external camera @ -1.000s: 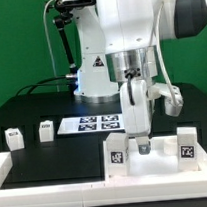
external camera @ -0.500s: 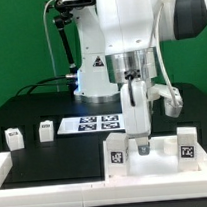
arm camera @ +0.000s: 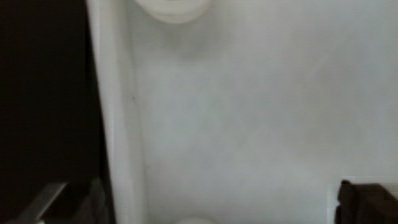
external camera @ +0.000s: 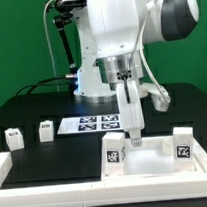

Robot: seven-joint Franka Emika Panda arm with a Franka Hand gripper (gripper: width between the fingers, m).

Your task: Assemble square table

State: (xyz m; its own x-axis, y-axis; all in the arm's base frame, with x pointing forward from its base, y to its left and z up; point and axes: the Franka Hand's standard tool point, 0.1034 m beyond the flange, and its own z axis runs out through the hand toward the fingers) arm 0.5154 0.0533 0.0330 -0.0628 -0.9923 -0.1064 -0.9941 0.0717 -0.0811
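The white square tabletop (external camera: 148, 163) lies flat at the front right of the black table. Two white tagged legs stand upright on it, one at the exterior view's left (external camera: 115, 149) and one at its right (external camera: 183, 146). My gripper (external camera: 132, 140) hangs low over the panel between them, fingers pointing down. The wrist view is filled by the tabletop (arm camera: 249, 110), with a round socket (arm camera: 173, 8) at one end. There my gripper (arm camera: 210, 205) is open and holds nothing: one fingertip (arm camera: 50, 200) is off the panel's raised edge, the other (arm camera: 370, 200) is over the panel.
Two loose tagged legs (external camera: 13, 137) (external camera: 45, 130) stand on the black table at the exterior view's left. The marker board (external camera: 98, 122) lies behind the tabletop. White border rails (external camera: 52, 185) run along the front and left. The robot base (external camera: 89, 72) stands at the back.
The gripper has shifted a little toward the exterior view's left and slightly up over the tabletop, and the wrist has turned. Its jaws stay open. The legs on the tabletop have shifted slightly left with it.
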